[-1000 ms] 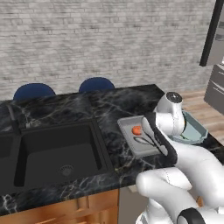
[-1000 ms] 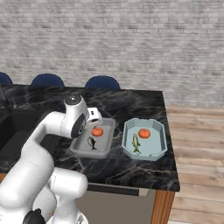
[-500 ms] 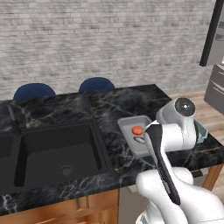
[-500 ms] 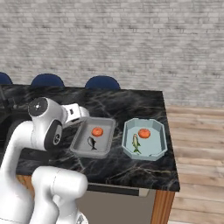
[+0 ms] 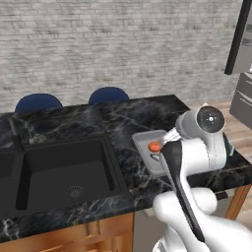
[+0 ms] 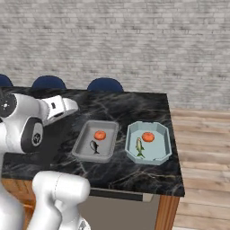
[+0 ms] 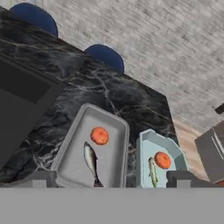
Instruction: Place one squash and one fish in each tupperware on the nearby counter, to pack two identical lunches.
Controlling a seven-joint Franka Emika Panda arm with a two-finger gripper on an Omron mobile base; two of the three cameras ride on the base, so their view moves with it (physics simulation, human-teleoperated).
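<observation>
1. We see the counter (image 6: 134, 105), black marble with white veins on a wooden base, carrying two shallow trays side by side near its right end; a black sink basin (image 5: 64, 170) is sunk into it further left.
2. The grey tupperware (image 6: 85, 143) holds one orange-red squash (image 6: 99, 135) toward the wall side and the dark grey fish (image 6: 94, 147) just beside it toward the front edge; in the hand view the same squash (image 7: 99, 135) and fish (image 7: 91, 161) lie close together, perhaps touching.
3. The pale blue tupperware (image 6: 161, 134), with cut corners, holds the second squash (image 6: 148, 137) and the slender yellow-green fish (image 6: 139, 147); these two lie just beside each other.
4. The two trays sit near one another, a narrow strip of counter between them.
5. The gripper (image 7: 111, 178) hangs above the counter's front, well clear of both trays; its fingertips (image 7: 41, 178) stand wide apart at the bottom of the hand view, with nothing between them.
6. Blue chair backs (image 6: 104, 85) rise behind the counter against a grey brick wall (image 6: 134, 40).
</observation>
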